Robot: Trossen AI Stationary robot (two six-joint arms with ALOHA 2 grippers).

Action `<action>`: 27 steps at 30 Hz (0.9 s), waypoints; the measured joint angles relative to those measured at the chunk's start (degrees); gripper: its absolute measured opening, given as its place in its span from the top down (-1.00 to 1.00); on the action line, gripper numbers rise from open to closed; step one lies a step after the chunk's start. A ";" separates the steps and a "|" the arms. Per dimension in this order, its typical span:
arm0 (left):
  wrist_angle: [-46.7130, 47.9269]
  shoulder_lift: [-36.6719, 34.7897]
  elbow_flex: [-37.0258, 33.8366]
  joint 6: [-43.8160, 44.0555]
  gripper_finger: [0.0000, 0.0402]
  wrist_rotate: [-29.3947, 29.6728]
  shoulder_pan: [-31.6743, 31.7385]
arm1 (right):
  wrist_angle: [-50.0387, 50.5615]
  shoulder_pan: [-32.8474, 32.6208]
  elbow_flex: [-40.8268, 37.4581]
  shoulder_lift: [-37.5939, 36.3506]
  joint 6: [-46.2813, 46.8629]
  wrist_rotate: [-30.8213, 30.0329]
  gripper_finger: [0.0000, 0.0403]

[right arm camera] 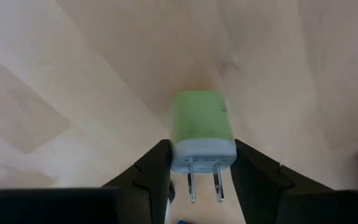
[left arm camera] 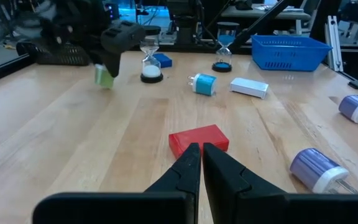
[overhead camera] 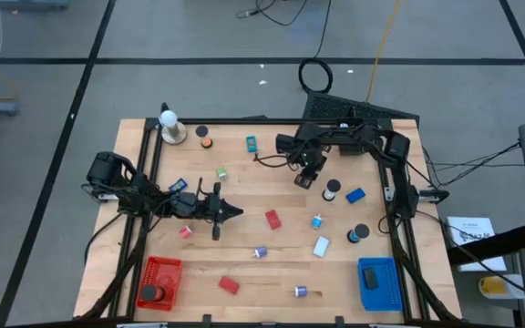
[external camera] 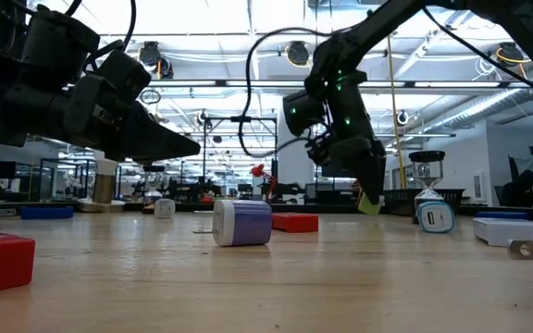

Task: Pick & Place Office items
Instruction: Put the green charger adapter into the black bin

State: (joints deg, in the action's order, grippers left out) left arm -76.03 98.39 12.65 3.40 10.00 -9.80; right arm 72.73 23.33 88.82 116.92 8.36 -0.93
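Seen from above, the right gripper (overhead camera: pixel 304 179) is held over the far middle of the wooden table (overhead camera: pixel 244 182), while the left gripper (overhead camera: pixel 235 212) is stretched across the left half, pointing at a red block (overhead camera: pixel 272 219). The office items are scattered over the whole board: a purple plug (overhead camera: pixel 261 251), a white block (overhead camera: pixel 321 246) and a blue block (overhead camera: pixel 355 195) among them. A red mesh basket (overhead camera: pixel 161 281) and a blue mesh basket (overhead camera: pixel 377 283) are set at the near corners, and a white ball on a tan base (overhead camera: pixel 170 128) at the far left.

In the low view, the right gripper (external camera: pixel 370 196) is raised clear of the table with a green plug (external camera: pixel 368 203) pinched at its tip; the left gripper (external camera: pixel 188 146) is seen with its fingers brought together, nothing between them.

In the left wrist view, the closed fingertips are aimed at the red block (left arm camera: pixel 198 139), just short of it. An hourglass (left arm camera: pixel 150 61) is stood beyond.

In the right wrist view, the green plug (right arm camera: pixel 201 129) is clamped between the two fingers, prongs toward the camera. No writing can be read on anything.
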 joint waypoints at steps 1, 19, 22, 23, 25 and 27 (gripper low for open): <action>0.00 0.00 -0.01 0.00 0.87 0.00 0.00 | 0.67 0.15 -0.07 0.42 0.10 0.40 0.34; 0.02 0.00 -0.01 -0.04 0.87 0.00 0.02 | 0.13 -0.01 -0.11 1.45 -1.39 -3.69 -0.11; 0.02 0.00 -0.01 -0.02 0.87 -0.02 0.02 | 0.32 -0.38 -0.11 -0.93 -1.26 -3.70 -0.17; 0.03 0.00 -0.01 -0.02 0.87 -0.02 0.02 | 0.33 -0.51 -0.11 -2.05 -0.92 -3.83 -0.18; 0.35 0.00 -0.01 0.11 0.87 0.00 0.02 | 0.16 -0.82 -0.11 -4.62 0.03 -4.97 -0.20; 0.94 0.00 -0.01 0.11 0.87 -0.02 0.01 | -1.06 -1.16 -0.46 -7.83 1.21 -6.85 -0.21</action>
State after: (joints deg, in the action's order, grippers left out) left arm -75.09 98.39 12.64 3.51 9.98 -9.80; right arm 71.67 22.17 88.36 109.09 9.57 -7.78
